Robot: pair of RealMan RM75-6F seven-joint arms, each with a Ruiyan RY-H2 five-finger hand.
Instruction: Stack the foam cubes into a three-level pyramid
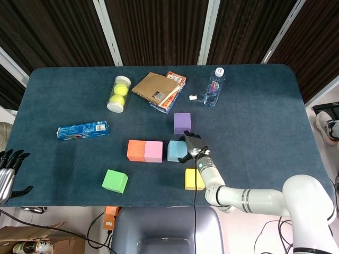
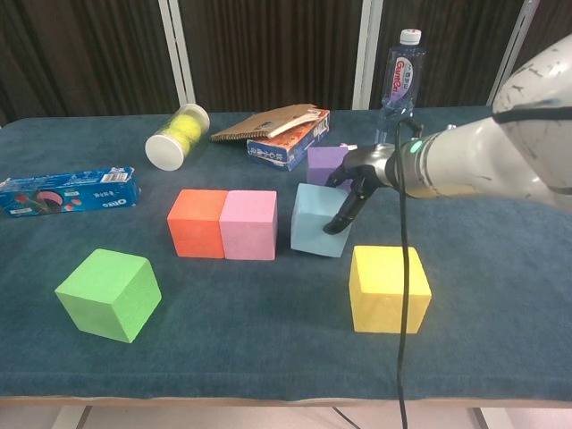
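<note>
Right robot hand (image 2: 353,183) gripping light-blue cube (image 2: 317,219) — purple cube (image 2: 327,166) just behind, yellow cube (image 2: 387,288) near.

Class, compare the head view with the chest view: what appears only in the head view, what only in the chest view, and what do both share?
Only the head view shows the left hand, idle over the table's front-left corner, all four table edges, and a chair back below.

Only the chest view shows the cubes' side faces and the blue cube tilted, not flat on the table.

Both show the right hand holding the blue cube just right of the pink cube, with a small gap, plus orange, green, yellow and purple cubes, bottle, ball tube, cookie pack and notebook.
</note>
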